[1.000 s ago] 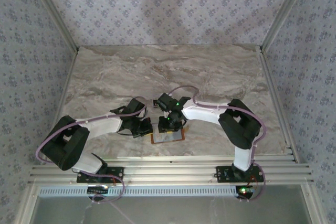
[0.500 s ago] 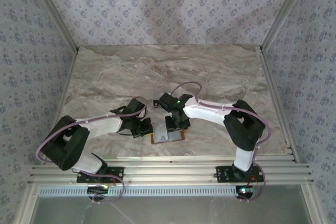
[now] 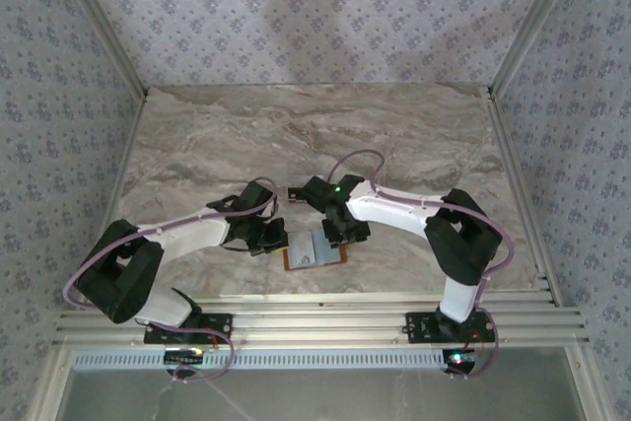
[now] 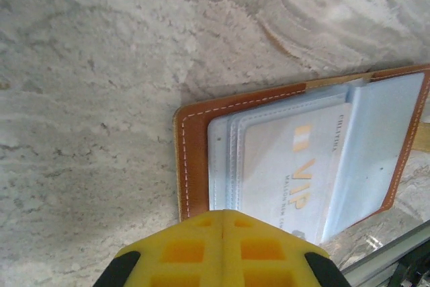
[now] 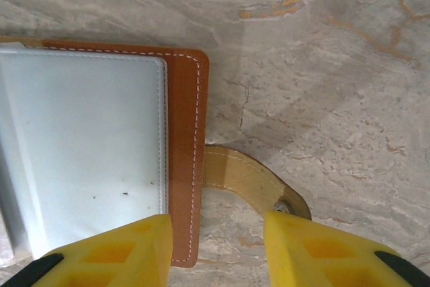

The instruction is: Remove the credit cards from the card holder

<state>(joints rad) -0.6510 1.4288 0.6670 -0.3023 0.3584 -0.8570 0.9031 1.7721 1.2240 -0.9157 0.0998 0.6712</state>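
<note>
The card holder (image 3: 317, 256) lies open and flat on the marble near the front edge, its orange-brown border (image 4: 194, 159) framing grey-blue pockets (image 5: 87, 139). A whitish credit card (image 4: 295, 166) with gold "VIP" lettering sits in a clear pocket. My left gripper (image 4: 224, 213) is shut, its yellow tips together over the holder's left end (image 3: 281, 241). My right gripper (image 5: 215, 223) is open at the holder's right end (image 3: 341, 234), one finger over the pocket, the other beside the tan snap tab (image 5: 248, 179). Any other cards are hidden.
A grooved metal rail (image 3: 315, 317) runs along the table's front edge just in front of the holder. Patterned walls (image 3: 315, 7) close in the back and both sides. Bare marble (image 3: 325, 125) stretches beyond the arms.
My right gripper has shifted rightward off the middle of the holder to its right edge, uncovering the grey-blue inside. The left gripper has stayed at the left end.
</note>
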